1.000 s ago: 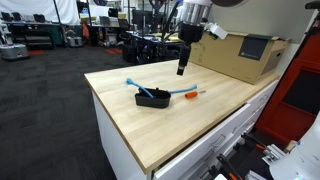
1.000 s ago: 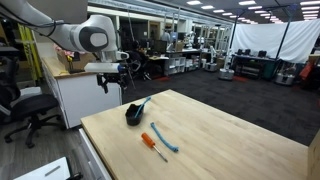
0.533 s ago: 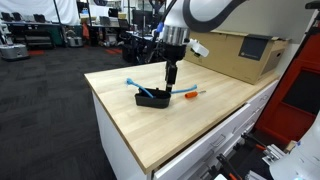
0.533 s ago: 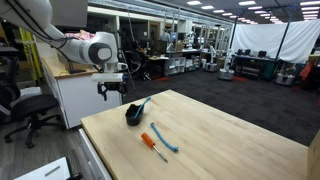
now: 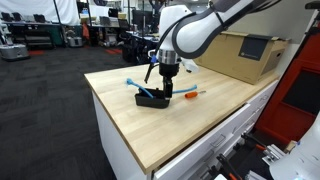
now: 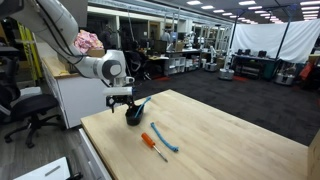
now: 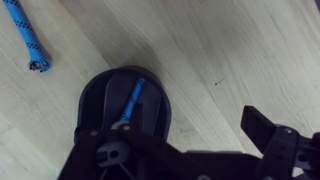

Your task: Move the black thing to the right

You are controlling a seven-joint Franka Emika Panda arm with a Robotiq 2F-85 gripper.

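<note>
gripper (image 5: pixel 166 93) lowered over black thing (image 5: pixel 152 99), jaws apart

Arm (image 5: pixel 205 28) bent low, tool (image 5: pixel 166 93) vertical, fingers (image 7: pixel 266 135) wide apart.

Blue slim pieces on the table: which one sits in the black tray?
The blue stick leaning out of the matte black plastic tray; the other blue strip lies flat on the wood beside the orange item.

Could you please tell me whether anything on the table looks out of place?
Only one thing: a blue stick sits tilted in the black tray, with one end inside and the other poking out over the rim. Nothing looks spilled or damaged.
</note>
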